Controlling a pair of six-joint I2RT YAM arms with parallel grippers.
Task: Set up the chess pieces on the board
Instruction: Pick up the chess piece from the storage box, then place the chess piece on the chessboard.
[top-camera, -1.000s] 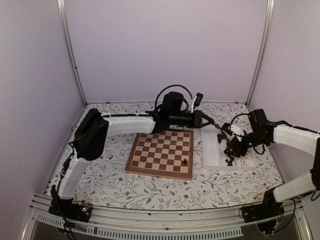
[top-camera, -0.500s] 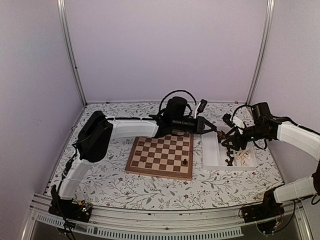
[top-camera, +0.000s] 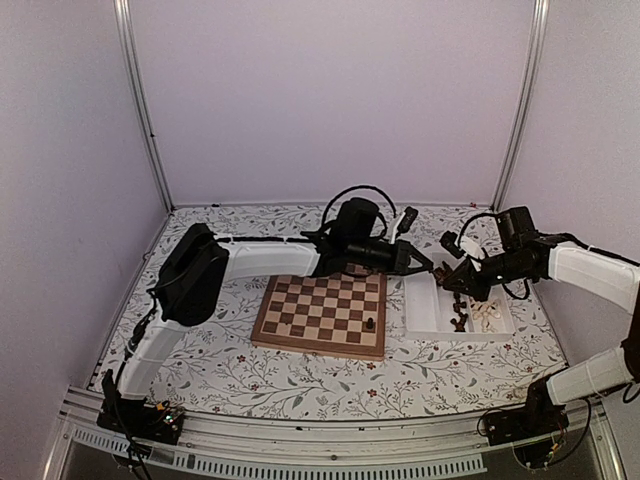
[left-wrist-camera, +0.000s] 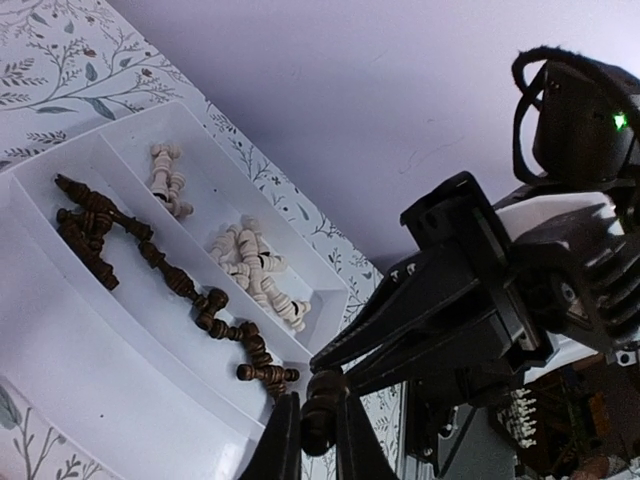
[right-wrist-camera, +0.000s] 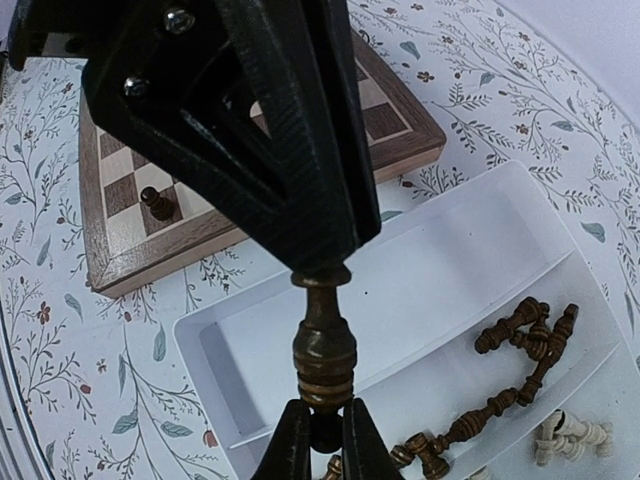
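Note:
A dark chess piece (right-wrist-camera: 324, 350) hangs in the air above the white tray (top-camera: 425, 312), gripped at both ends. My left gripper (left-wrist-camera: 318, 432) is shut on its rounded head, and my right gripper (right-wrist-camera: 322, 432) is shut on its base end. The two grippers meet tip to tip, left gripper (top-camera: 430, 267) and right gripper (top-camera: 449, 278), just right of the board (top-camera: 320, 312). One dark piece (top-camera: 371, 324) stands on the board near its right front corner. More dark pieces (left-wrist-camera: 150, 262) and cream pieces (left-wrist-camera: 250, 265) lie in the tray's compartments.
The tray sits on the floral tablecloth right of the board, its widest compartment (right-wrist-camera: 430, 260) bare. The left arm (top-camera: 250, 255) stretches across behind the board's far edge. Purple walls and metal posts close in the back and sides.
My right gripper has risen from the tray, met the left gripper's tip and shut on the base of the dark piece. The left gripper moved down with that piece.

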